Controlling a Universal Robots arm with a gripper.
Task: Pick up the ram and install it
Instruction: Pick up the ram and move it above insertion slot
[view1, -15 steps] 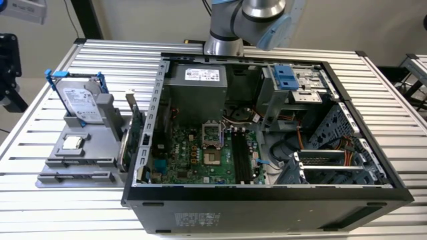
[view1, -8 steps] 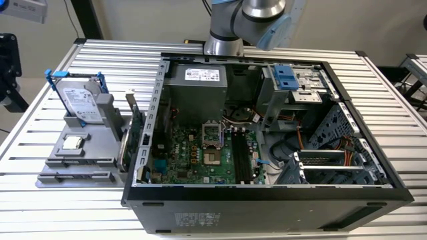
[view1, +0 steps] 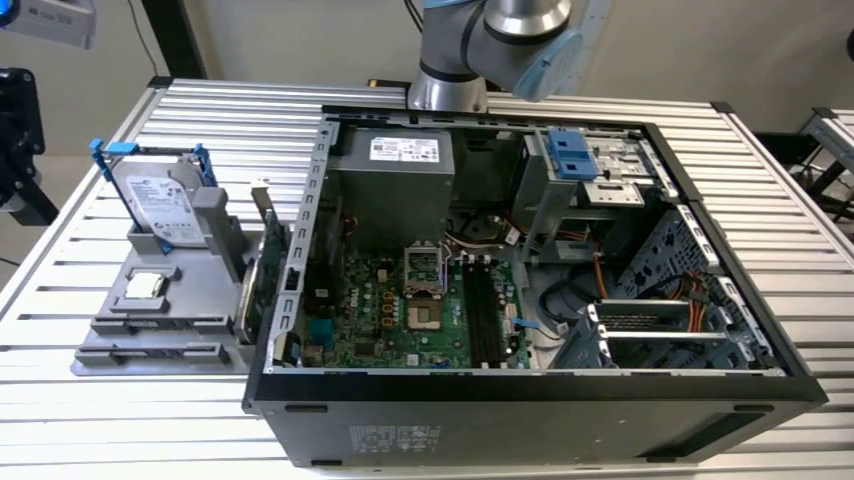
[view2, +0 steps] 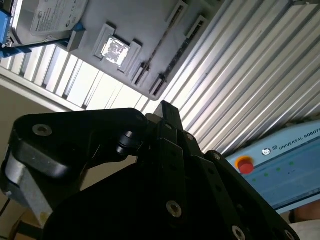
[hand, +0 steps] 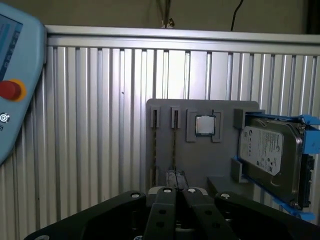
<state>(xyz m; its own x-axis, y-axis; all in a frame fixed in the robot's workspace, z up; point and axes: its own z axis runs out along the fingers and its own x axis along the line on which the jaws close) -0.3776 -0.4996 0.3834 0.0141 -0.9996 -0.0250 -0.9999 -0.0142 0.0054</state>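
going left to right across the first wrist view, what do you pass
light-blue control pendant with a red button -> two narrow slots in the grey plastic holder -> square silver processor chip -> silver hard drive with blue rails

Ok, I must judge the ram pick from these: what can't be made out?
First wrist view: the ram sits edge-on in the tray, chips unseen, one end behind the gripper.
Exterior view: latches on the motherboard slots are too small to read.
Second wrist view: the hard drive runs off the edge.
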